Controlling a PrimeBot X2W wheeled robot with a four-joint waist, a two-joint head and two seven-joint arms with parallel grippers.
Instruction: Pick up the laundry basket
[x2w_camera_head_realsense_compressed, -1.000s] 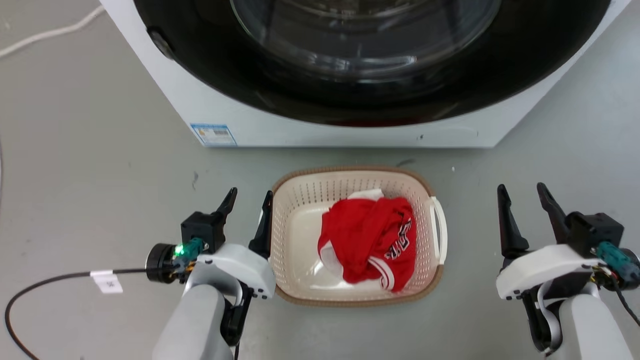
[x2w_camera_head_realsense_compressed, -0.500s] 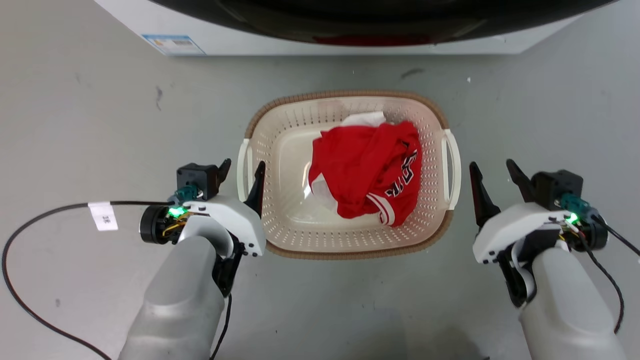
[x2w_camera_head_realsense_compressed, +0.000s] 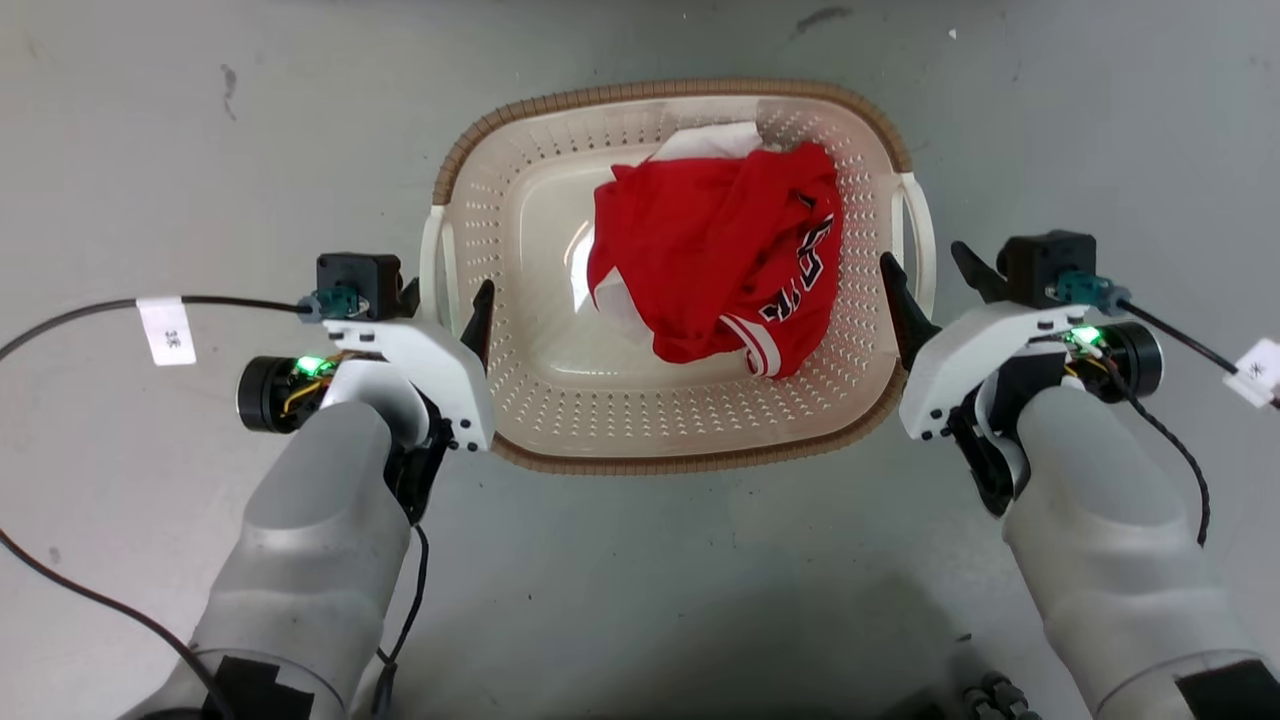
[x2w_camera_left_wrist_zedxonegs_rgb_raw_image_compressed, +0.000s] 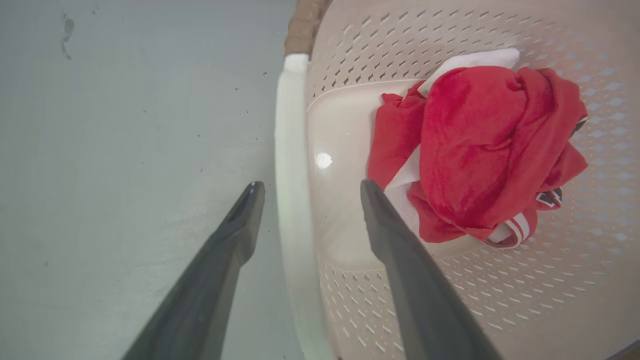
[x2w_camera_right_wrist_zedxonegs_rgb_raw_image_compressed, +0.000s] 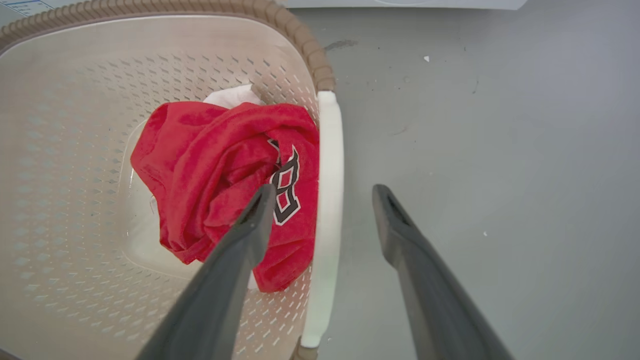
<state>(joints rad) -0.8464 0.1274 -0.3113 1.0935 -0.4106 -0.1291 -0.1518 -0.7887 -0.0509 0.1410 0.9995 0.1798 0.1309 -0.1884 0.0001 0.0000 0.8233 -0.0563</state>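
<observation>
both left tool (x2w_camera_head_realsense_compressed: 448, 288) and right tool (x2w_camera_head_realsense_compressed: 922, 253), spread apart, straddle white side handles (x2w_camera_head_realsense_compressed: 432, 250) at 9 and 3 o'clock of the stiff, probably light cream perforated plastic laundry basket (x2w_camera_head_realsense_compressed: 690, 90).

cream laundry basket (x2w_camera_head_realsense_compressed: 520, 440), upright, on floor

The laundry basket (x2w_camera_head_realsense_compressed: 540, 160) is showing cream walls peppered with rows of small holes, a brown woven-look rim (x2w_camera_head_realsense_compressed: 690, 463) and white handles (x2w_camera_right_wrist_zedxonegs_rgb_raw_image_compressed: 330, 200). The garment (x2w_camera_head_realsense_compressed: 715, 240) in it is glowing red with white trim and black, white-edged lettering, while the floor (x2w_camera_head_realsense_compressed: 650, 600) is looking plain grey.
</observation>
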